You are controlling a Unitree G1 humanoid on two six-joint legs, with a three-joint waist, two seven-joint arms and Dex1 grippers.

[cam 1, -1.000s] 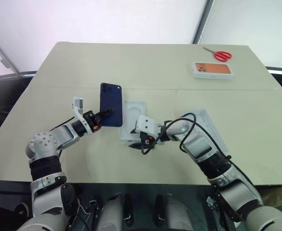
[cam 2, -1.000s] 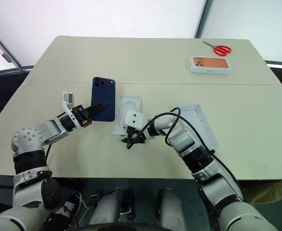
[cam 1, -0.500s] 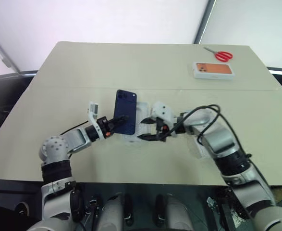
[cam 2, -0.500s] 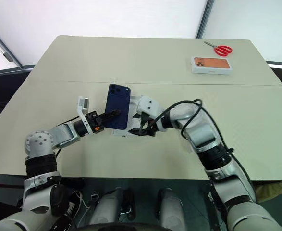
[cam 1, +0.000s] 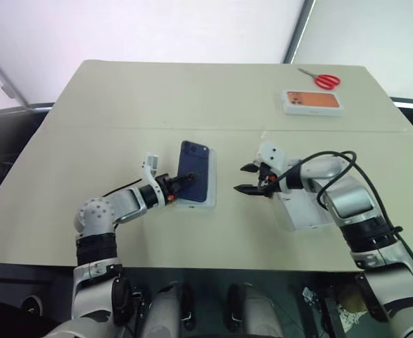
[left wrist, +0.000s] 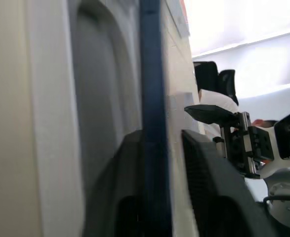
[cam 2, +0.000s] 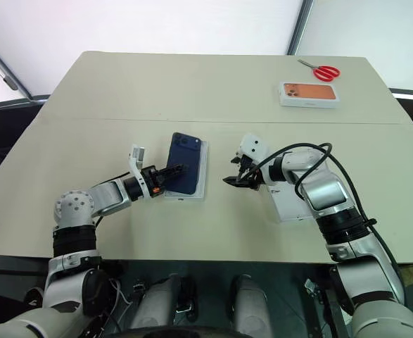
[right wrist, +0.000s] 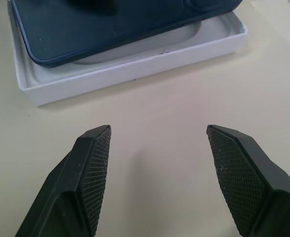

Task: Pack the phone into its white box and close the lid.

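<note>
- While your left gripper (cam 1: 185,182) reaches in from the left, its two fingers sit on either side of the phone's (cam 1: 195,181) near edge — one finger looks pressed to the phone's underside, the other stands a little off its top face, so I can't tell you whether it is truly clamped.
- Your phone lies tilted over the white box (cam 1: 211,190), its near edge raised and its camera cluster at the far left corner; in the right wrist view it rests partly inside the box (right wrist: 135,59) with one long edge riding above the rim.
- That box sits on the desk (cam 1: 192,98) just left of centre.
- Your right gripper (cam 1: 249,179) hovers over bare desk to the right of the box, fingers (right wrist: 93,163) spread well apart and holding nothing.
- Under your right forearm lies the lid (cam 1: 305,211), flat on the desk, well apart from the box.
- At the far right of the desk you have a second white box with an orange phone picture (cam 1: 312,102) — red-handled scissors (cam 1: 323,80) lie just beyond it.
</note>
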